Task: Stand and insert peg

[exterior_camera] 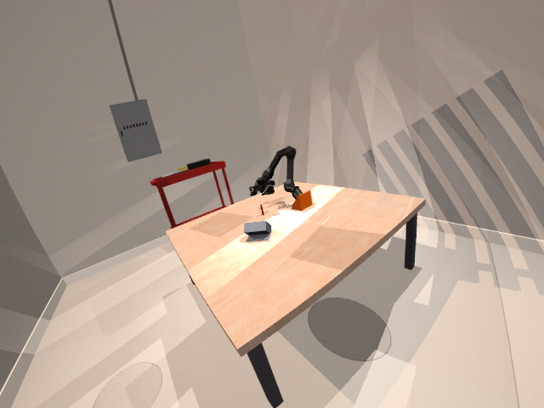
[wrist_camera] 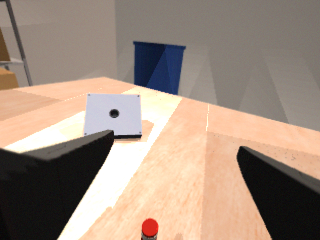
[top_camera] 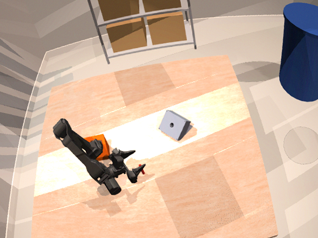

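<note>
The red peg (top_camera: 143, 171) (exterior_camera: 262, 210) (wrist_camera: 150, 227) stands upright on the table by itself. Its banded end is on top; in the wrist view only its red top and a bit of the pale band show at the bottom edge. My gripper (top_camera: 139, 158) (exterior_camera: 259, 192) (wrist_camera: 174, 143) is wide open and empty, raised above the table and back from the peg, touching nothing. The grey sloped panel (top_camera: 179, 122) (exterior_camera: 257, 227) (wrist_camera: 127, 125) stands beyond the peg. Its dark round hole (top_camera: 171, 124) (wrist_camera: 114, 113) is empty; the hole is hidden in the exterior view.
An orange block (top_camera: 105, 147) (exterior_camera: 303, 201) is at the arm's base. The wooden table (top_camera: 215, 181) (exterior_camera: 333, 246) carries bright light bands and shadows. Off the table are a blue barrel (top_camera: 306, 69) (wrist_camera: 157, 67), a shelf with boxes (top_camera: 145, 15) and a red cart (exterior_camera: 189, 175).
</note>
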